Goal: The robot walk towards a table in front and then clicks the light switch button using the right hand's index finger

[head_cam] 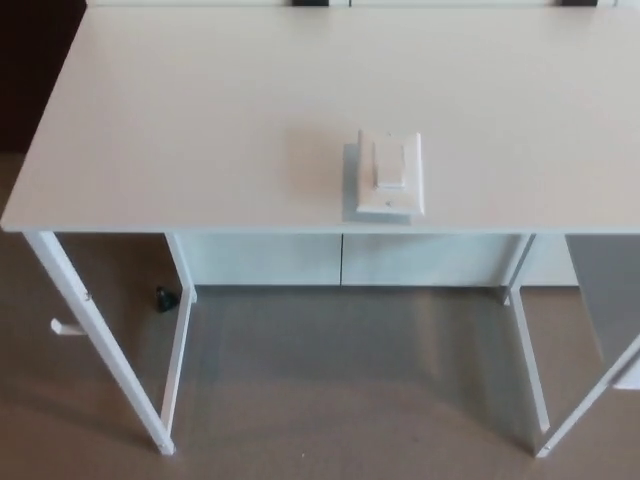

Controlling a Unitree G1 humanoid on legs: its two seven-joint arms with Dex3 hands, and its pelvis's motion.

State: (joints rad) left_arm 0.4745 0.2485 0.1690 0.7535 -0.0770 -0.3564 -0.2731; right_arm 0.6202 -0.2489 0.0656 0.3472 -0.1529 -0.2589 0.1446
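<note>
I see the light switch at centre frame, just behind the table near edge — bare tabletop all around; neither robot hand shows, so their state I cannot tell.

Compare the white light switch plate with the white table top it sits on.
The small white rectangular switch plate is raised and has a rocker at its middle; the wide white table top is flat and plain. The plate sits near the front edge; the top runs past the picture's right side. Both are white and rectangular.
</note>
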